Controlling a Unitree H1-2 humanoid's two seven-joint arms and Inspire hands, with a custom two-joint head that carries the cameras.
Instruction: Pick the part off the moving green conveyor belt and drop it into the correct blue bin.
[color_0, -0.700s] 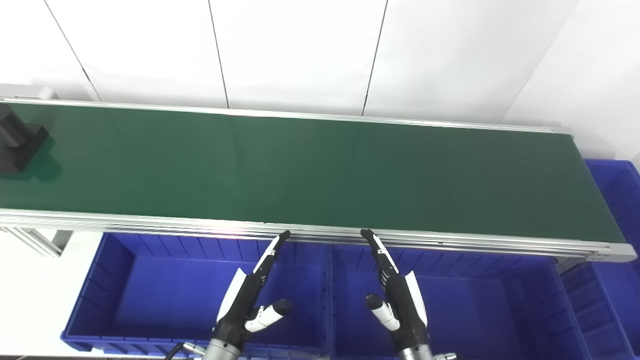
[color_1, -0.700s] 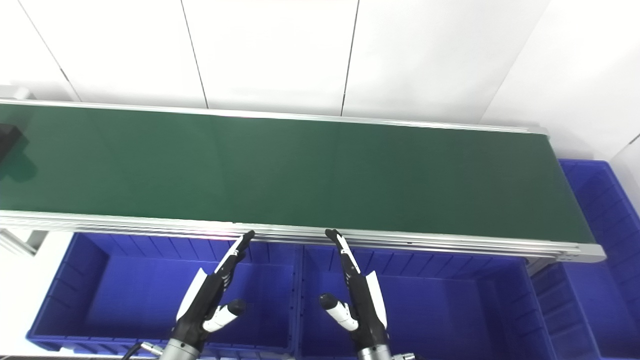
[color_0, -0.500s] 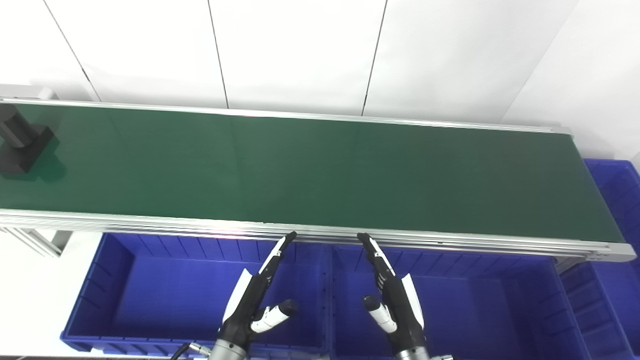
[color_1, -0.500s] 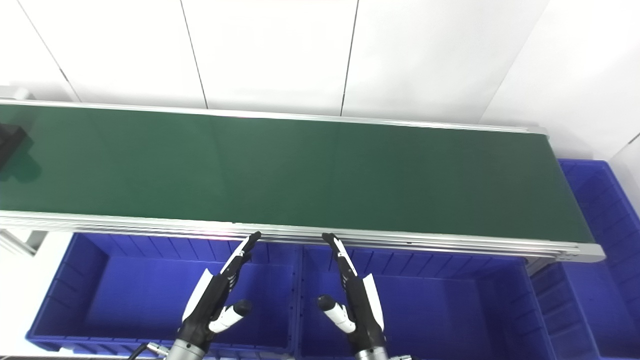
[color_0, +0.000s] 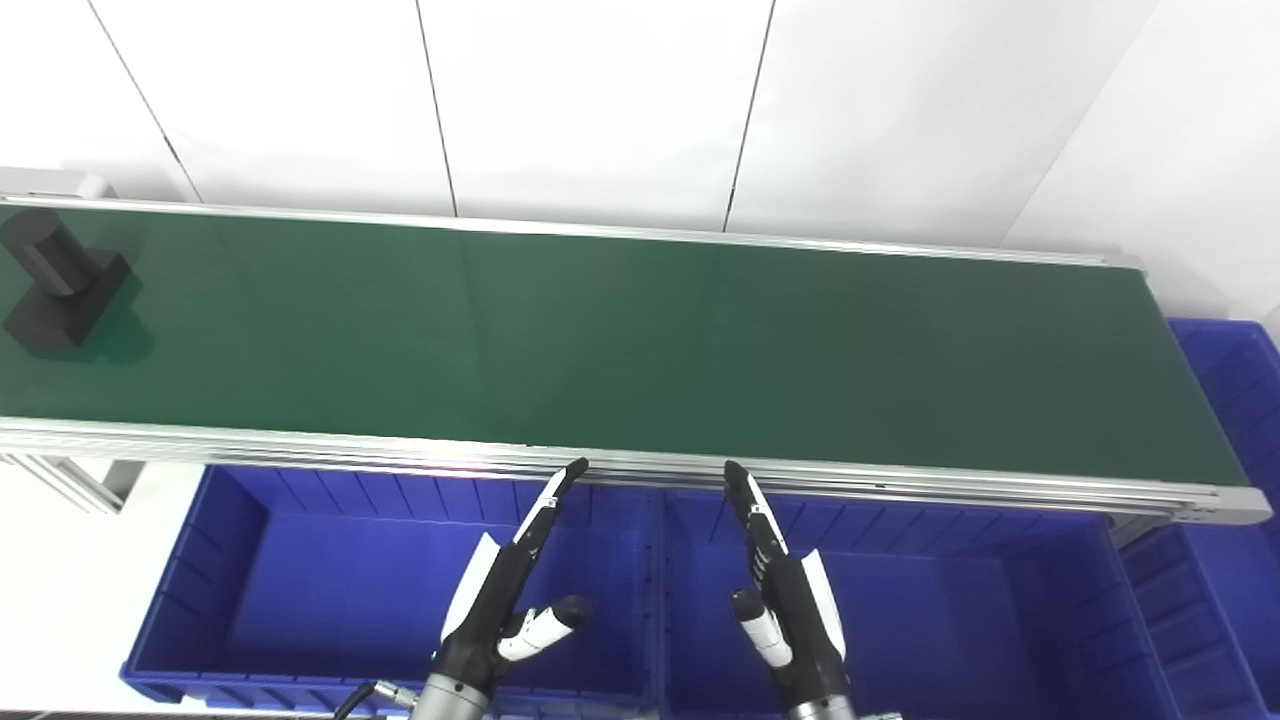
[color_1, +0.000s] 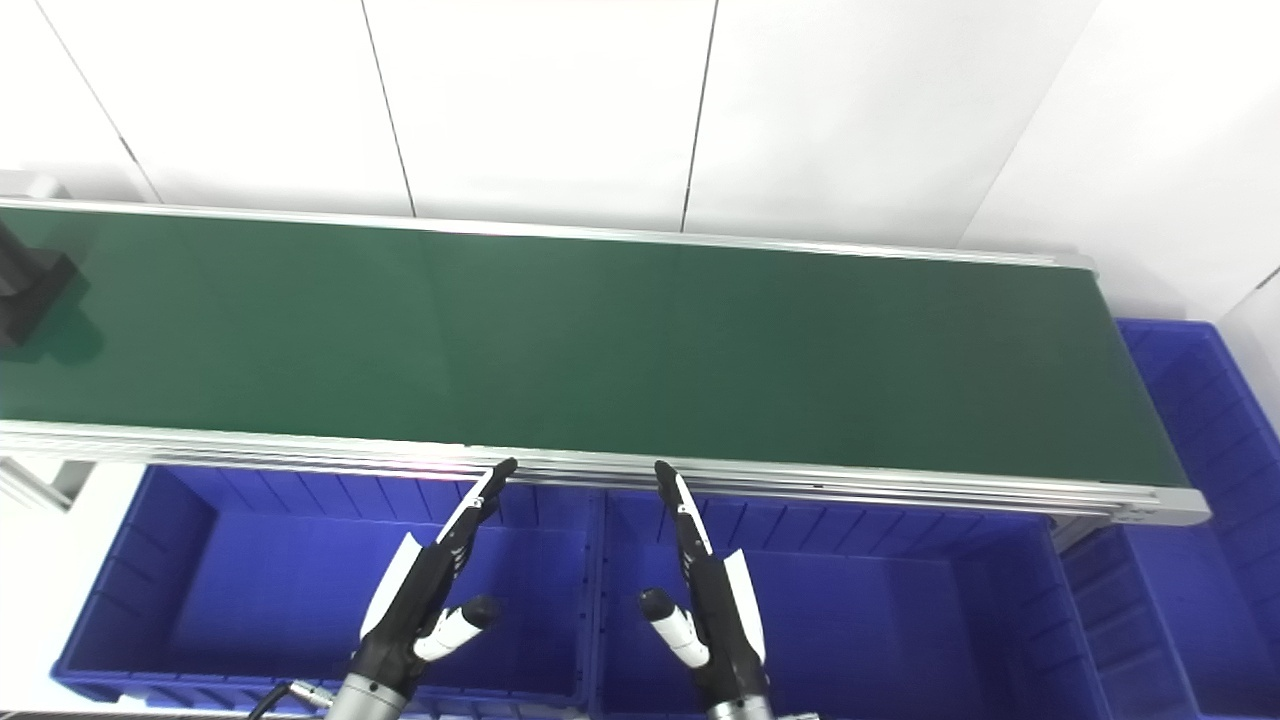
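I see a matt black part on the smooth, faintly sheened green belt, brushed-metal rails, glossy blue plastic bins.

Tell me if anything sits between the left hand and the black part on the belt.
Nothing visible does: bare green belt lies between the left hand and the black part at the belt's far left end.

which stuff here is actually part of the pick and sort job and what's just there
Part of the job:
- black part, at the far left end of the belt
- green conveyor belt
- blue bins below the belt's near edge
- left robot hand and right robot hand, both open and holding nothing

Just there:
- white wall panels
- aluminium frame leg
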